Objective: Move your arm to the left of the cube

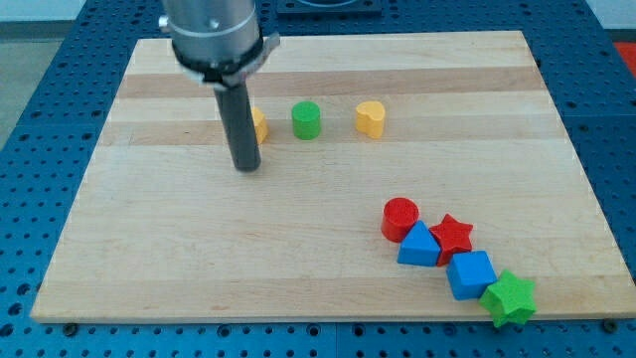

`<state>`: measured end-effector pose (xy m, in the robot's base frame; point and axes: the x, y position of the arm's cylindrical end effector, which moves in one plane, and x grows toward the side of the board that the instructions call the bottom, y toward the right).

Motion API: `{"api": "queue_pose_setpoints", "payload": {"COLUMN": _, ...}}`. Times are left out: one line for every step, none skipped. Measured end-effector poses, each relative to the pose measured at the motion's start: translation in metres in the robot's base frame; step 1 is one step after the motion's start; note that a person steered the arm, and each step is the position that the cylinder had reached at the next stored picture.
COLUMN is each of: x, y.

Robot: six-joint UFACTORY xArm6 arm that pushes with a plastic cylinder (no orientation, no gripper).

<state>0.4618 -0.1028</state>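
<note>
My tip (246, 167) rests on the wooden board (149, 249), left of centre. The blue cube (470, 274) lies near the view's bottom right, far to the right of and below my tip. It sits in a cluster with a blue triangular block (419, 246), a red star (454, 234), a red cylinder (400, 219) and a green star (511, 297). A yellow block (258, 124) sits just above and right of my tip, partly hidden by the rod.
A green cylinder (306, 120) and a yellow heart-shaped block (371, 118) stand in a row to the right of the rod, toward the view's top. A blue perforated surface (40, 129) surrounds the board.
</note>
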Motion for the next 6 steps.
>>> {"api": "queue_pose_setpoints", "payload": {"x": 0.069, "y": 0.005}}
{"api": "queue_pose_setpoints", "payload": {"x": 0.131, "y": 0.042}}
{"api": "queue_pose_setpoints", "payload": {"x": 0.156, "y": 0.075}}
{"api": "queue_pose_setpoints", "payload": {"x": 0.156, "y": 0.075}}
{"api": "queue_pose_setpoints", "payload": {"x": 0.156, "y": 0.107}}
{"api": "queue_pose_setpoints", "payload": {"x": 0.154, "y": 0.143}}
